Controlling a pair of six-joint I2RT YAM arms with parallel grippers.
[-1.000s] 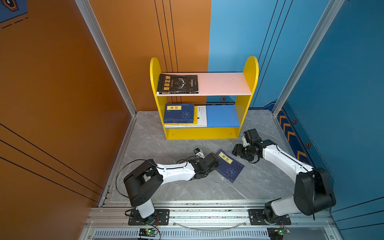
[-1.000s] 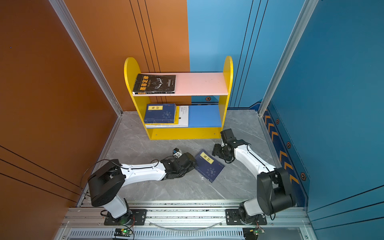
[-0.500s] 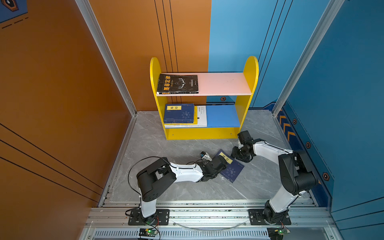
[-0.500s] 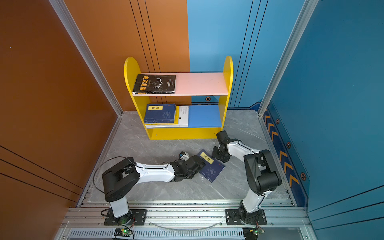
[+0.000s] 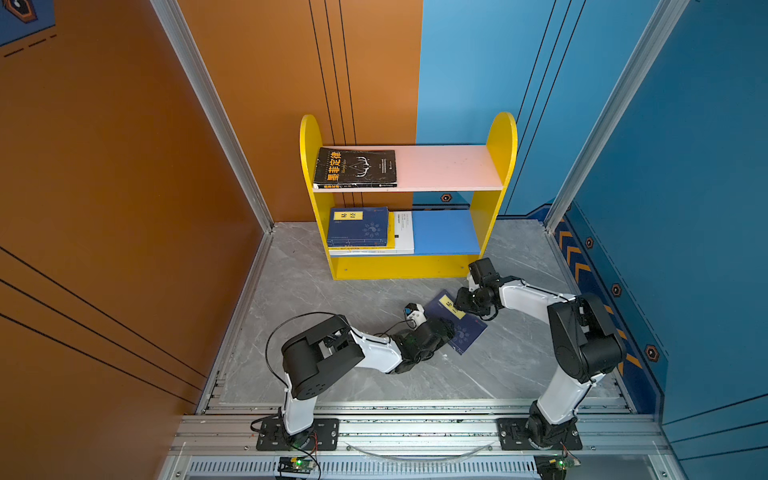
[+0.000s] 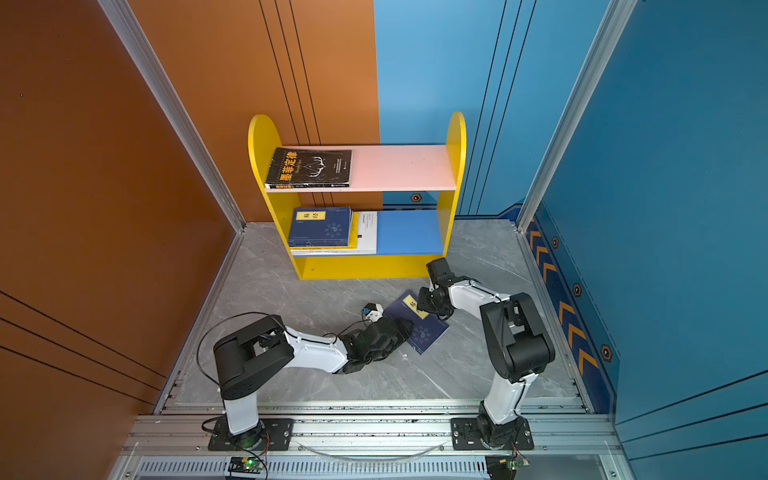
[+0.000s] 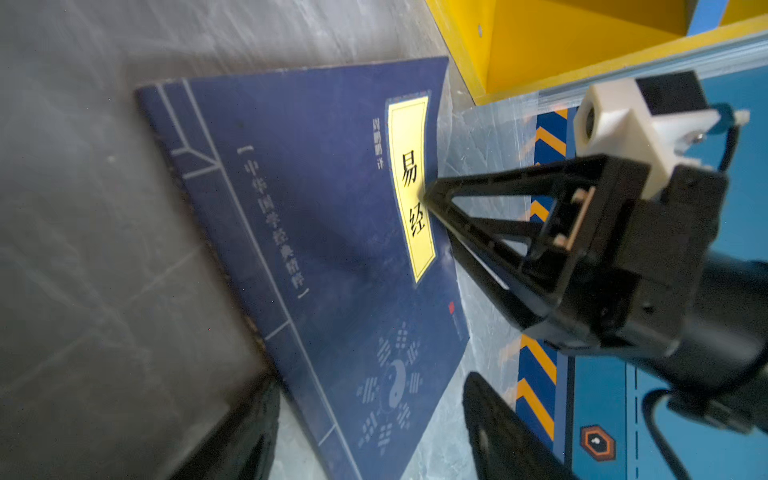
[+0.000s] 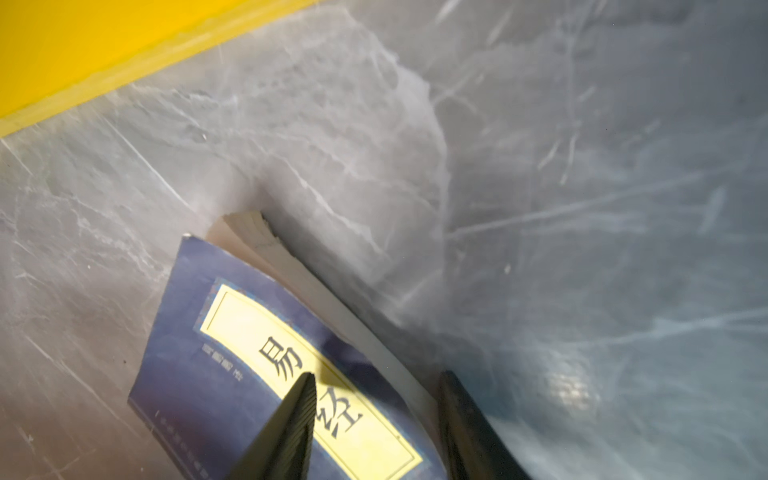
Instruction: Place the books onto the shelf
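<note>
A navy book (image 5: 467, 328) with a yellow label lies on the grey floor in front of the shelf (image 5: 399, 268). My left gripper (image 5: 446, 328) is low at its near left corner, open. In the left wrist view that corner (image 7: 374, 374) sits between the fingers with floor showing on both sides. My right gripper (image 5: 459, 305) is open at the book's far right edge. One of its fingers (image 8: 299, 399) rests on the yellow label (image 8: 353, 419); the other stands just outside the page edge. That edge (image 8: 291, 266) curves up a little.
On the pink upper board lies a black book (image 5: 355, 168) with orange characters. A navy book (image 5: 359, 226) tops a stack with a white book (image 5: 404, 230) on the blue lower board (image 5: 444, 230), whose right half is bare. Walls close in on both sides.
Both arms have closed in on the floor book. The right gripper came down onto its yellow label and the left slid to its corner. Both pairs of jaws have narrowed.
</note>
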